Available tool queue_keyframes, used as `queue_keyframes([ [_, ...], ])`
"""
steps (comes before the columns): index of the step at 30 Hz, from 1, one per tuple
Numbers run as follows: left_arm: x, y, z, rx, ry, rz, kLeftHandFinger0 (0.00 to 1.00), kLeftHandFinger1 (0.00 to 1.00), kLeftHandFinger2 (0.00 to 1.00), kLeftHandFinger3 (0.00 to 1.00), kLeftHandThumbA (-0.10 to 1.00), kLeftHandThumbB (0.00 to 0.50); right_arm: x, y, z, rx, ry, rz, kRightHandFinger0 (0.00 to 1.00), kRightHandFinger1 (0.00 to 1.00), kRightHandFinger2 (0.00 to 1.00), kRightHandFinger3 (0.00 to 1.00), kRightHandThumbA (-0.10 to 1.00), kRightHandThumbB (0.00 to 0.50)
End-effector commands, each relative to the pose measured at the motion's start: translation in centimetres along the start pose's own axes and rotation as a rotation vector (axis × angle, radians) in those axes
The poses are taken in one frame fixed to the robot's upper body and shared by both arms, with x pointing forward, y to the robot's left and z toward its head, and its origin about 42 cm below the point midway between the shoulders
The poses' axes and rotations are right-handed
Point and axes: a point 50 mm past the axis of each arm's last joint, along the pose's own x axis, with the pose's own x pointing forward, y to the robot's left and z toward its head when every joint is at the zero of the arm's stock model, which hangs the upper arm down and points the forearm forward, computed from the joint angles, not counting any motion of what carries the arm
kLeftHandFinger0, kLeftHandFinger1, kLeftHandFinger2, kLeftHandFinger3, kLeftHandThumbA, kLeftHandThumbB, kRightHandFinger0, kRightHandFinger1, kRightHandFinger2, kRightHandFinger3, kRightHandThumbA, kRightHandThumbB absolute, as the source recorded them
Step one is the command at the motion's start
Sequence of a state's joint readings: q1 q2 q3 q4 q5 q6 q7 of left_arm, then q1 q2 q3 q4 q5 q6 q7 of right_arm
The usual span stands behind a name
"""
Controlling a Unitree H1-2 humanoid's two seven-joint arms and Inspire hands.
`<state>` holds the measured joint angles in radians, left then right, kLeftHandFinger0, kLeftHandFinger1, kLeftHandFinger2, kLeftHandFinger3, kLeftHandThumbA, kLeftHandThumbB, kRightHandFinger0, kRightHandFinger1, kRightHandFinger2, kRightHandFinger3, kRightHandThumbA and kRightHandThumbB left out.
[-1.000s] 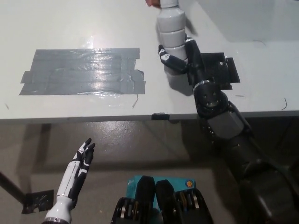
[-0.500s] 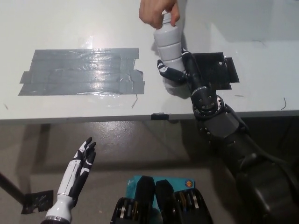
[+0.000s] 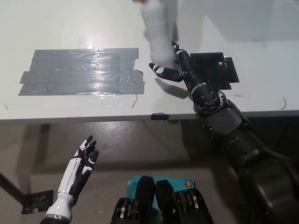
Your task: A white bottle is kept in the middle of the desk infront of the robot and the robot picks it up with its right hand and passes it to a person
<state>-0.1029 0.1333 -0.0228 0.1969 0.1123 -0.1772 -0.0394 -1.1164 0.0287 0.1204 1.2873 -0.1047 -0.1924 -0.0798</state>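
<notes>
Up at twelve o'clock, one white bottle [image 3: 158, 35] shows motion-blurred above the desk [image 3: 70, 28], tilted, its top running out of the picture by a person's hand [image 3: 138, 2]. Just below it, the black right hand [image 3: 169, 67] reaches up with its fingers [image 3: 161, 71] spread beside the bottle's base; whether they touch it, I cannot tell. One grey tape patch [image 3: 81, 71] lies at ten o'clock, one black pad [image 3: 212, 70] at two. Down at seven o'clock, the white left hand [image 3: 80, 164] rests open below the desk, holding nothing.

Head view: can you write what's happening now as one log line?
step: handover | white bottle: blurred, above desk | right robot hand: at bottle base, grip unclear | left robot hand: open, low
</notes>
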Motion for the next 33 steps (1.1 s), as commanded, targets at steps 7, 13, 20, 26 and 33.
queue_keyframes([
  [7, 0.8, 0.6, 1.4, 0.006, -0.050, -0.012, 1.00, 1.00, 1.00, 1.00, 0.91, 0.122, 0.1, -2.0, 6.2, -0.077, -0.264, -0.032, 1.00, 1.00, 1.00, 1.00, 0.81, 0.500],
  [13, 0.9, 0.9, 1.3, 0.031, -0.063, -0.021, 1.00, 1.00, 1.00, 1.00, 0.92, 0.094, -5.2, -4.0, 7.9, -0.085, -0.443, -0.069, 1.00, 1.00, 1.00, 1.00, 0.90, 0.500],
  [20, 2.0, 1.1, 1.2, 0.033, -0.069, -0.005, 1.00, 1.00, 1.00, 1.00, 0.90, 0.095, -16.7, -4.9, 9.6, -0.044, -0.707, -0.120, 1.00, 1.00, 1.00, 1.00, 0.87, 0.435],
  [26, 1.9, 1.0, 0.9, 0.032, -0.057, -0.012, 1.00, 1.00, 1.00, 1.00, 0.89, 0.089, -24.0, -4.7, 6.5, -0.010, -0.723, -0.047, 1.00, 1.00, 1.00, 1.00, 0.88, 0.345],
  [33, 2.4, 0.9, 0.9, 0.029, -0.060, -0.012, 1.00, 1.00, 1.00, 1.00, 0.86, 0.058, -26.4, -4.2, -0.4, 0.052, -0.560, -0.058, 1.00, 1.00, 1.00, 1.00, 0.81, 0.301],
])
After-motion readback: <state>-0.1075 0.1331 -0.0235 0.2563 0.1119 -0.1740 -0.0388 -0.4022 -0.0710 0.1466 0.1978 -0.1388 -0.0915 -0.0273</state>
